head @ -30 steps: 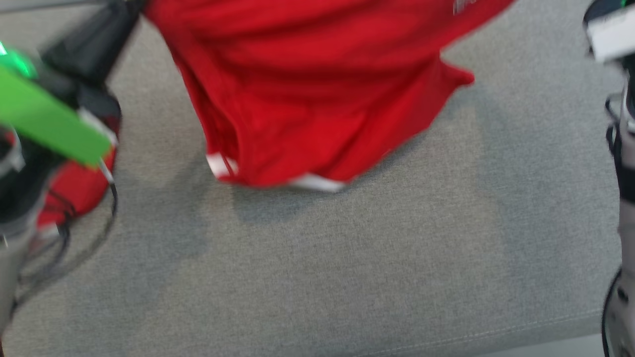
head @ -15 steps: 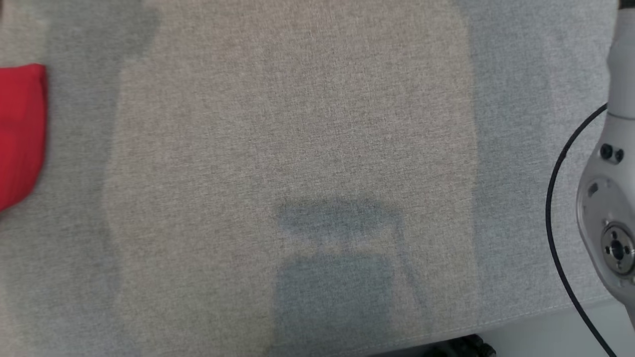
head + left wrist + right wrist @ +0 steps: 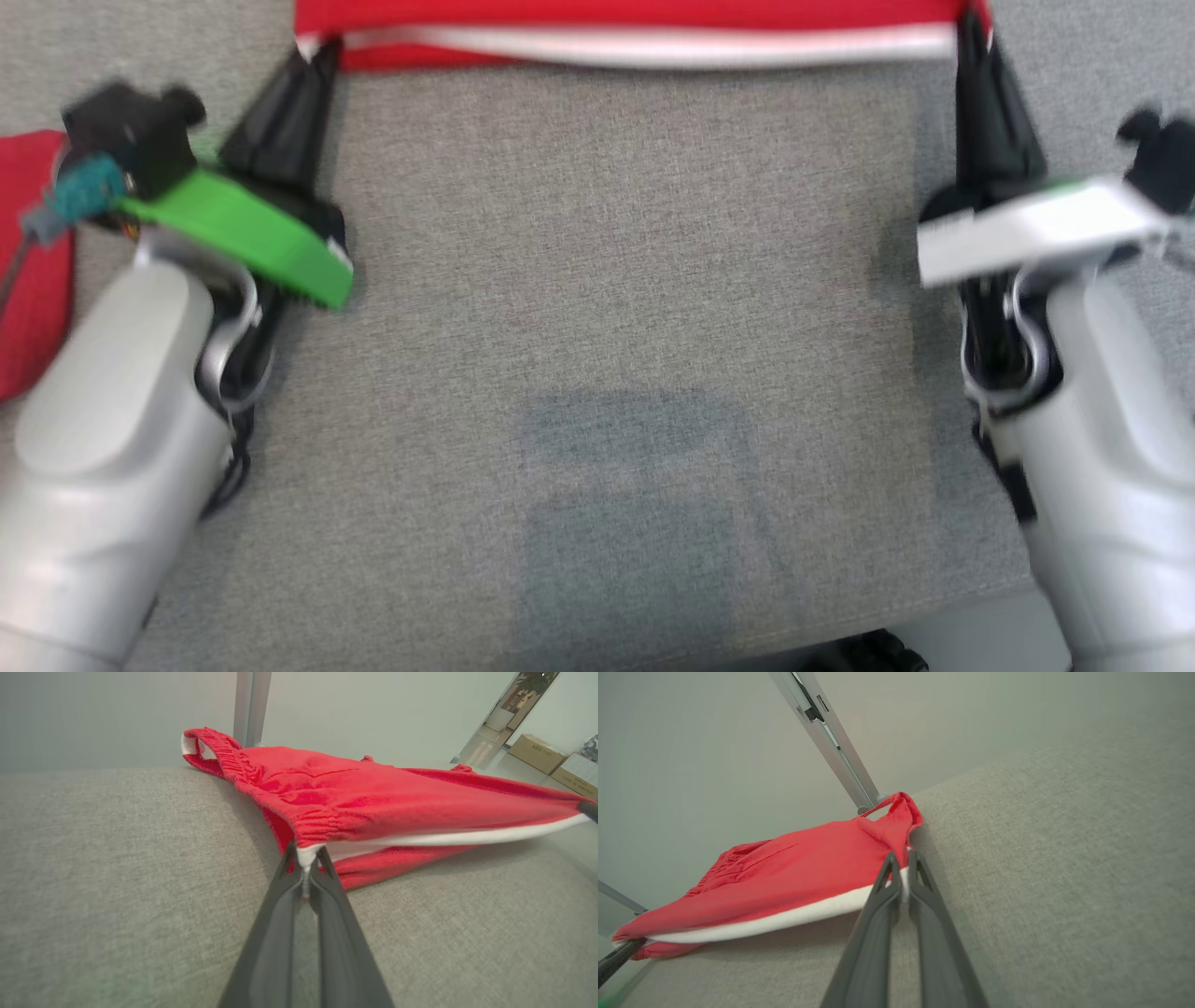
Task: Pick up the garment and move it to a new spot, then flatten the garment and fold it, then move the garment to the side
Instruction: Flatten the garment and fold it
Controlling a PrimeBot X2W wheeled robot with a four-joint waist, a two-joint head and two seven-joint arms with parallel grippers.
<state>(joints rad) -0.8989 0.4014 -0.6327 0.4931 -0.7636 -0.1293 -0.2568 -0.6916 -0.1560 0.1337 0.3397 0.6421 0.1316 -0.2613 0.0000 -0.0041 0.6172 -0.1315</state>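
My left tool [image 3: 306, 858] is pressed together on one end of the white band [image 3: 644, 42] that edges the red shorts [image 3: 373, 798]. My right tool [image 3: 901, 863] pinches the other end the same way. The band runs straight and fairly taut between them at the far side of the grey counter [image 3: 607, 280]. Behind the band, the body of the shorts slopes down and lies on the cloth surface, with some gathers near my left grip. I judge this to be the flattening step. To do it well, I should hold both pinches firm and level and draw the band evenly toward me, so the trailing fabric smooths out against the counter. Then I should lower both ends together before letting go. If one side leads, the shorts will skew. If I let the band go slack early, the gathered edge will bunch again. A second red cloth [image 3: 33, 280] lies beside my left arm, and I should steer clear of it.
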